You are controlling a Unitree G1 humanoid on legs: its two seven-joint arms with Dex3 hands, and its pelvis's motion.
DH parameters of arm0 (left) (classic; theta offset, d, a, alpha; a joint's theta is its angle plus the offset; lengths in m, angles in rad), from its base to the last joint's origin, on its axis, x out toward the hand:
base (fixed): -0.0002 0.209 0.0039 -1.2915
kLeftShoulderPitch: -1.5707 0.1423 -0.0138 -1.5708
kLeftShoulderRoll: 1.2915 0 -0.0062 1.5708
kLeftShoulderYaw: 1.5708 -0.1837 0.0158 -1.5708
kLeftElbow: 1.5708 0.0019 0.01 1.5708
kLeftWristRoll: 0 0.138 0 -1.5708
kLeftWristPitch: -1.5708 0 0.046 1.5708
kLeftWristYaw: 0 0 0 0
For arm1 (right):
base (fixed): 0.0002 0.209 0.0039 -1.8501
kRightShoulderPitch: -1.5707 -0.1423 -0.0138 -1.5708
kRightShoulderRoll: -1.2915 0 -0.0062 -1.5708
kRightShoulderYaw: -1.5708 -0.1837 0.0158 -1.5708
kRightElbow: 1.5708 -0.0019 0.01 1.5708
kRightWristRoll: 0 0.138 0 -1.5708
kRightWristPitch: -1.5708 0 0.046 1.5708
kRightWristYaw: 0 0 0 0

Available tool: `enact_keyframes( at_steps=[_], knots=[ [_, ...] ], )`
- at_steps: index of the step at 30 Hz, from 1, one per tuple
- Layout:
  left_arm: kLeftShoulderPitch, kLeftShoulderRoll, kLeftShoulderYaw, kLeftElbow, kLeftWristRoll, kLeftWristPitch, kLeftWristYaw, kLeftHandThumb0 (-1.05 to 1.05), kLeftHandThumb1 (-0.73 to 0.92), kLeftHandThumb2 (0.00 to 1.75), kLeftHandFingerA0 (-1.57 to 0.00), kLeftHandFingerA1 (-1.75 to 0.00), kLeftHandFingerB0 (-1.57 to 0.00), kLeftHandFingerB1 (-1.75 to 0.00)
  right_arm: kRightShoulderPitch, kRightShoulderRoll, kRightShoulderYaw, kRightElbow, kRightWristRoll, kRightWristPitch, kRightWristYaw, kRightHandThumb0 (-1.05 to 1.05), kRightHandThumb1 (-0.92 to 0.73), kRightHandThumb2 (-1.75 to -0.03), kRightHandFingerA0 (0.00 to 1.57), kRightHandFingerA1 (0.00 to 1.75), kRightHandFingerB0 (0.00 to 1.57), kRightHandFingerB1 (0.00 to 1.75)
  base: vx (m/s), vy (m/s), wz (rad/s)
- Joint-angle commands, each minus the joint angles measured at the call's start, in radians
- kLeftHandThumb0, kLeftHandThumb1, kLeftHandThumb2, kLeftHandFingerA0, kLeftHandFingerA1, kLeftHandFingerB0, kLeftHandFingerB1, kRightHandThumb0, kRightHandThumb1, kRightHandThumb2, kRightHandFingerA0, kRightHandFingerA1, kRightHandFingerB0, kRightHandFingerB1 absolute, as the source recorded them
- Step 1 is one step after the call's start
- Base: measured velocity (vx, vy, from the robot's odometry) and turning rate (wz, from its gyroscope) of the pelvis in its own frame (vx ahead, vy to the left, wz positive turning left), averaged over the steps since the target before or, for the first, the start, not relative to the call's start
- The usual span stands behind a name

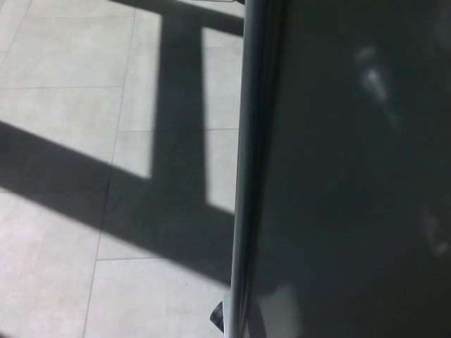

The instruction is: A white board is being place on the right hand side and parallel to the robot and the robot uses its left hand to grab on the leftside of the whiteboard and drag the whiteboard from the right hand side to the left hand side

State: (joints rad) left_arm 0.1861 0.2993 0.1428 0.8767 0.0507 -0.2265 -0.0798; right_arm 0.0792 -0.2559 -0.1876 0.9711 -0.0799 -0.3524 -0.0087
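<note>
Whiteboard (pixel 352 176) standing upright on the right of the head view, filling that half of the picture, dark and glossy with faint pale reflections. Left edge, a metal frame (pixel 243 176), running almost top to bottom near the centre, leaning slightly. Small dark part (pixel 218 317) at the foot of the frame, possibly a caster or base fitting; too little in view to confirm. Tiled floor (pixel 70 70) to the left, crossed by broad shadows and bright sunlit patches. No hand in view, left or right; state of the fingers cannot be told. Grab on the left edge judged not yet made. Risks from here: reach toward the frame without sight of the hand, with a chance of missing the narrow edge or striking the panel face instead. Weak hold on a smooth frame, with slip once the drag begins. Pull applied high on the edge, with tilt or tipping of the board if the base catches on a tile joint. Board very close to the camera, so contact with the body during the drag also likely.
</note>
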Motion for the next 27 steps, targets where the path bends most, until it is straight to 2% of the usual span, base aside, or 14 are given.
enact_keyframes(
  at_steps=[1,3,6,8,9,12,15,16,17,20,21,24,25,27],
  knots=[
    [-0.011,0.058,0.046,-0.001,-0.044,-0.211,-0.049,-0.15,0.7,1.12,-0.09,-0.5,-0.08,-0.49,-0.019,-0.043,-0.056,0.054,0.055,-0.233,0.001,-0.77,-0.81,-0.64,0.6,0.7,0.33,0.44,0.0,0.0,0.0],
    [-0.02,0.061,0.05,-0.009,-0.038,-0.221,-0.039,-0.34,0.75,0.7,-0.24,-0.37,-0.14,-0.32,-0.021,-0.045,-0.06,0.063,0.053,-0.245,0.007,-0.77,-0.81,-0.64,0.61,0.69,0.32,0.42,0.0,0.0,0.0],
    [-0.047,0.053,0.078,-0.051,-0.084,-0.216,-0.083,-0.19,0.67,1.1,-0.08,-0.5,-0.06,-0.49,-0.025,-0.059,-0.054,0.075,0.04,-0.255,0.012,-0.77,-0.82,-0.64,0.61,0.67,0.29,0.4,0.0,0.0,0.0],
    [-0.065,0.052,0.093,-0.077,-0.115,-0.211,-0.126,-0.35,0.73,0.66,-0.15,-0.34,-0.11,-0.3,-0.025,-0.062,-0.048,0.089,0.031,-0.266,0.007,-0.78,-0.82,-0.64,0.61,0.66,0.28,0.39,0.0,0.0,0.0],
    [-0.081,0.044,0.1,-0.115,-0.136,-0.187,-0.151,-0.18,0.71,1.11,-0.02,-0.49,-0.01,-0.46,-0.023,-0.061,-0.049,0.094,0.034,-0.278,0.011,-0.78,-0.81,-0.64,0.59,0.66,0.27,0.4,0.0,0.0,0.0],
    [-0.123,0.047,0.068,-0.182,-0.128,-0.162,-0.208,-0.2,0.74,1.13,-0.02,-0.5,0.0,-0.47,-0.023,-0.064,-0.05,0.107,0.036,-0.303,0.013,-0.74,-0.61,-1.05,0.54,0.71,0.2,0.52,0.0,0.0,0.0],
    [-0.141,0.027,0.054,-0.281,-0.171,-0.065,-0.257,-0.34,0.68,0.71,-0.07,-0.29,-0.08,-0.21,-0.027,-0.068,-0.053,0.123,0.04,-0.315,0.019,-0.79,-0.65,-1.05,0.55,0.71,0.19,0.51,0.0,0.0,0.0],
    [-0.149,0.029,0.043,-0.305,-0.172,-0.052,-0.272,-0.29,0.7,0.66,-0.07,-0.27,-0.06,-0.21,-0.029,-0.068,-0.054,0.129,0.042,-0.321,0.021,-0.75,-0.81,-0.64,0.56,0.66,0.24,0.4,0.0,0.0,0.0],
    [-0.171,0.028,0.028,-0.333,-0.172,-0.027,-0.285,-0.21,0.7,1.11,-0.03,-0.5,0.0,-0.47,-0.029,-0.067,-0.054,0.131,0.042,-0.325,0.021,-0.77,-0.82,-0.64,0.54,0.65,0.23,0.39,0.0,0.0,0.0],
    [-0.204,0.028,-0.02,-0.398,-0.138,0.013,-0.284,-0.22,0.7,1.11,-0.03,-0.5,0.0,-0.47,-0.024,-0.073,-0.055,0.133,0.044,-0.33,0.024,-0.78,-0.64,-1.04,0.53,0.7,0.2,0.52,0.0,0.0,0.0],
    [-0.232,0.025,-0.038,-0.441,-0.161,0.059,-0.314,-0.22,0.71,1.12,-0.03,-0.51,0.0,-0.47,-0.023,-0.072,-0.055,0.13,0.044,-0.331,0.021,-0.75,-0.82,-0.64,0.59,0.67,0.26,0.41,0.0,0.0,0.0],
    [-0.259,0.018,-0.083,-0.527,-0.163,0.114,-0.334,-0.21,0.71,1.12,-0.04,-0.51,-0.01,-0.48,-0.01,-0.071,-0.051,0.133,0.036,-0.336,0.009,-0.75,-0.82,-0.64,0.6,0.66,0.27,0.41,0.0,0.0,0.0],
    [-0.267,0.017,-0.094,-0.544,-0.159,0.129,-0.334,-0.37,0.62,0.7,-0.08,-0.38,-0.1,-0.28,-0.01,-0.071,-0.05,0.134,0.034,-0.336,0.006,-0.76,-0.81,-0.64,0.62,0.68,0.28,0.42,0.0,0.0,0.0],
    [-0.292,0.014,-0.12,-0.584,-0.162,0.176,-0.345,-0.24,0.67,1.09,-0.04,-0.5,-0.01,-0.48,-0.011,-0.069,-0.052,0.135,0.039,-0.344,0.011,-0.76,-0.81,-0.64,0.61,0.69,0.28,0.43,0.0,0.0,0.0]
  ],
)
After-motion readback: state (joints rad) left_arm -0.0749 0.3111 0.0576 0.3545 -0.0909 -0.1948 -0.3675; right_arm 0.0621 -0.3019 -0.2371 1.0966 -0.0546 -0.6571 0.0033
